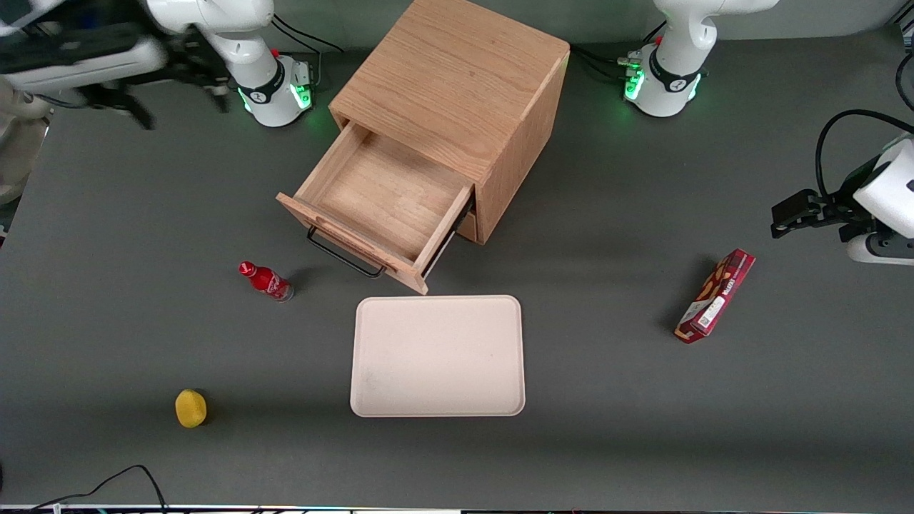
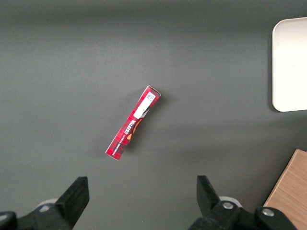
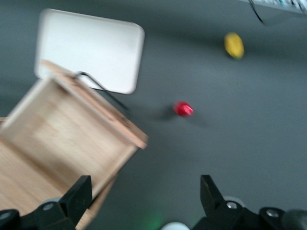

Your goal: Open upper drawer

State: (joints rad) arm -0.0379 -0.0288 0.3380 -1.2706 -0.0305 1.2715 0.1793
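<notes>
1. The upper drawer [image 1: 378, 207] is shallow light oak, pulled well out of the cabinet [image 1: 464, 93], its bare inside showing.
2. A long black wire handle [image 1: 343, 253] runs along its front panel.
3. The cabinet stands mid-table, toward the edge where the arms are mounted; the drawer front nears the tray [image 1: 437, 355].
4. The gripper [image 3: 144, 191] hangs high near the table's corner, fingers [image 3: 79, 194] spread wide, holding nothing.

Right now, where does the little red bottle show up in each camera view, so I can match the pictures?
Front view: the small red bottle stands on the grey table, beside the pulled-out light-oak upper drawer, toward the working arm's end.
Right wrist view: red bottle seen past the open claw, which hangs high near its own base.
Left wrist view: not in it.
Shared landmark: the pale rectangular tray.
</notes>
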